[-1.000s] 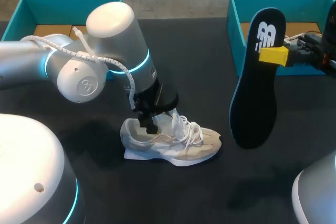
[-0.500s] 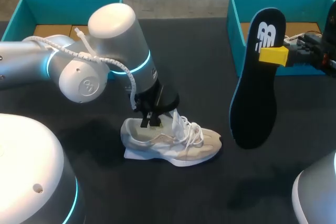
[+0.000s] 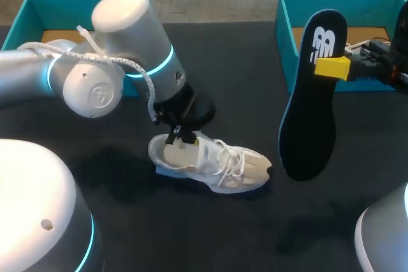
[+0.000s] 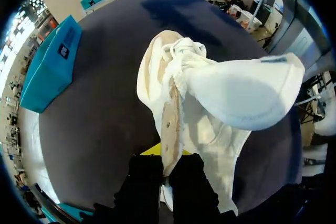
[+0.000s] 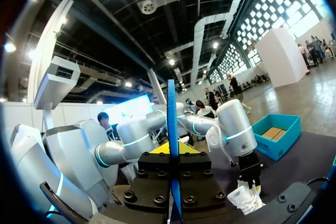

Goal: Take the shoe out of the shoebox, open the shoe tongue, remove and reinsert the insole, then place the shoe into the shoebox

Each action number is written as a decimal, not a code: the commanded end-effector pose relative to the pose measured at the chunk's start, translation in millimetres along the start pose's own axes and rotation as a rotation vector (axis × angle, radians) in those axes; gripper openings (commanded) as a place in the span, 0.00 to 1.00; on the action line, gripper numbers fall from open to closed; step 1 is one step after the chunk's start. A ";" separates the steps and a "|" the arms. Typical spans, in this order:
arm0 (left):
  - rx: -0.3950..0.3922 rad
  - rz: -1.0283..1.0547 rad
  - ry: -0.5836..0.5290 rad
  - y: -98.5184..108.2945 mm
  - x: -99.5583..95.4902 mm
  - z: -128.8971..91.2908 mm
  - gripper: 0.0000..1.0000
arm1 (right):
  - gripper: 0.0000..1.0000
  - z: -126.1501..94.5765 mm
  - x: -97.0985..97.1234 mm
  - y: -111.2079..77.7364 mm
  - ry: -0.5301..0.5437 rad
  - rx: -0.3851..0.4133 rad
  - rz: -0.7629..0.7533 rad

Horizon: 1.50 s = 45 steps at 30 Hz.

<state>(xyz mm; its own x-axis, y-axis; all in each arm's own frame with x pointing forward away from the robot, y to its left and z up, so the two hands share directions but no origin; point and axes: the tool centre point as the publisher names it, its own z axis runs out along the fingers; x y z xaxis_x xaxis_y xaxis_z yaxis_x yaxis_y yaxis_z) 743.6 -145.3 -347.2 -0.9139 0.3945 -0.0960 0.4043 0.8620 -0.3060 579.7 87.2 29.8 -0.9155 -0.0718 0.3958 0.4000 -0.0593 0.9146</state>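
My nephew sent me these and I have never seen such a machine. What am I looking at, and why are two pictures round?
This is a robot with two arms at a black table. The wide picture looks down from above and behind the robot. Each round picture comes from a camera on one arm's wrist, looking out along its fingers.

A pale shoe sits tilted in the middle of the table. At the far edge are the teal left shoebox and right shoebox.

The left gripper pinches the rim of the shoe's opening; its wrist view shows this close up. The right gripper holds the dark insole upright in the air, so its own camera sees it edge-on.
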 end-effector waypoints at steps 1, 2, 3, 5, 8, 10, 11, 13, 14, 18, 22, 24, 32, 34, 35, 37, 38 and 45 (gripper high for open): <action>0.008 0.080 0.001 -3.9 0.2 -24.3 0.00 | 0.00 -2.8 9.1 -6.7 -0.460 -0.010 0.000; 0.009 0.111 -0.001 -5.5 -1.7 -28.0 0.00 | 0.00 -2.8 9.1 -6.7 -0.460 -0.010 0.000; 0.014 0.151 0.002 -7.3 -3.1 -31.6 0.00 | 0.00 -2.8 9.1 -6.7 -0.460 -0.010 0.000; 0.019 0.216 0.010 -10.8 -6.7 -38.3 0.00 | 0.00 -2.8 9.1 -6.7 -0.460 -0.010 0.000; 0.025 0.338 0.044 -16.2 -9.8 -47.9 0.00 | 0.00 -2.8 9.1 -6.7 -0.460 -0.010 0.000; 0.031 0.408 0.066 -19.1 -12.1 -52.8 0.00 | 0.00 -2.8 9.1 -6.7 -0.460 -0.010 0.000; 0.026 0.450 0.078 -20.5 -13.4 -54.8 0.00 | 0.00 -2.8 9.1 -6.7 -0.460 -0.010 0.000; 0.014 0.519 0.096 -22.1 -15.7 -57.6 0.00 | 0.00 -2.8 9.1 -6.7 -0.460 -0.010 0.000; 0.006 0.552 0.107 -23.3 -16.5 -58.4 0.00 | 0.00 -2.8 9.1 -6.7 -0.460 -0.010 0.000; -0.033 0.674 0.152 -23.2 -21.9 -60.0 0.00 | 0.00 -2.8 9.1 -6.7 -0.460 -0.010 0.000; -0.067 0.753 0.175 -22.5 -25.1 -57.6 0.00 | 0.00 -2.8 9.1 -6.7 -0.460 -0.010 0.000; -0.073 0.776 0.192 -21.1 -25.4 -54.3 0.00 | 0.00 -2.8 9.1 -6.7 -0.460 -0.010 0.000; -0.102 0.868 0.266 -17.0 -10.8 -44.1 0.00 | 0.00 -2.8 9.1 -6.7 -0.460 -0.010 0.000; -0.106 0.885 0.274 -17.6 -6.9 -42.8 0.00 | 0.00 -2.8 9.1 -6.7 -0.460 -0.010 0.000; -0.109 0.897 0.278 -17.9 -5.1 -41.9 0.00 | 0.00 -2.8 9.1 -6.7 -0.460 -0.010 0.000; -0.113 0.921 0.292 -18.5 0.6 -39.8 0.00 | 0.00 -2.8 9.1 -6.7 -0.460 -0.010 0.000; -0.121 0.936 0.296 -18.9 3.7 -38.3 0.00 | 0.00 -2.8 9.1 -6.7 -0.460 -0.010 0.000; -0.132 0.986 0.339 -24.1 24.2 -27.9 0.00 | 0.00 -2.8 9.1 -6.7 -0.460 -0.010 0.000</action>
<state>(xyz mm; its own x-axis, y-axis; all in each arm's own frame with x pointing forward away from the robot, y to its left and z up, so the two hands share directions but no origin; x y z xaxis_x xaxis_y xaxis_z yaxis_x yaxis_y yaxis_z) 717.2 -144.8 -313.5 -0.1317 0.9910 0.0224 0.9814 0.1335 -0.1382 579.6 87.4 29.2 -0.9147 -0.0785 0.3964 0.4012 -0.0588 0.9141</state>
